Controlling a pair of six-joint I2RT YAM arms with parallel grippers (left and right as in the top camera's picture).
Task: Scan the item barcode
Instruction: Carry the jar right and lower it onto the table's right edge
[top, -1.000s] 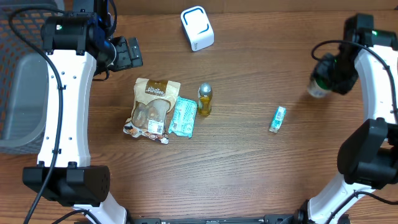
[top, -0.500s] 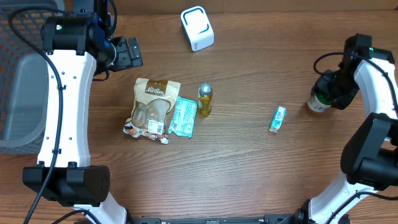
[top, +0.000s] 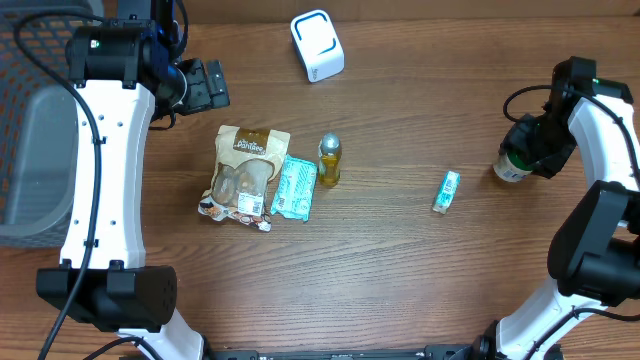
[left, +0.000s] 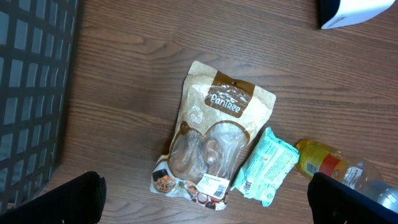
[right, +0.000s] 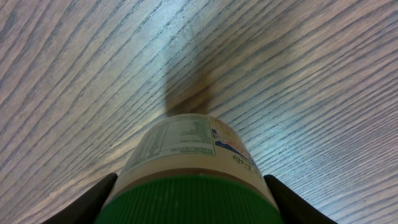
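Near edge, 6 o'clock: the widest bare stretch of worktop lies between the two arm bases.

Middle band, 9 o'clock side: a tight cluster.
- Brown snack pouch.
- Teal packet, touching the pouch's right edge.
- Yellow bottle, standing just beside the packet, almost at centre.

Small teal box lies alone, halfway out toward 3 o'clock. An open lane of bare wood runs between it and the bottle.

Farther out at 3 o'clock, close to the right edge: jar gripped by the right gripper, with a finger on either side of its lid end.
- Green lid, pale body, label with a panel of fine print and a red-blue mark.
- The print is too small to read and I cannot make out the barcode.
- Its base points down at the wood with a shadow right beneath; I cannot tell whether it touches.
- From above, the gripper covers much of the jar.

9 o'clock: wire basket, cut off by the left edge.

Far side:
- Left gripper at 10 o'clock, jaws spread wide, holding nothing.
- White scanner at 12 o'clock, near the far edge. The left wrist view catches only its corner.
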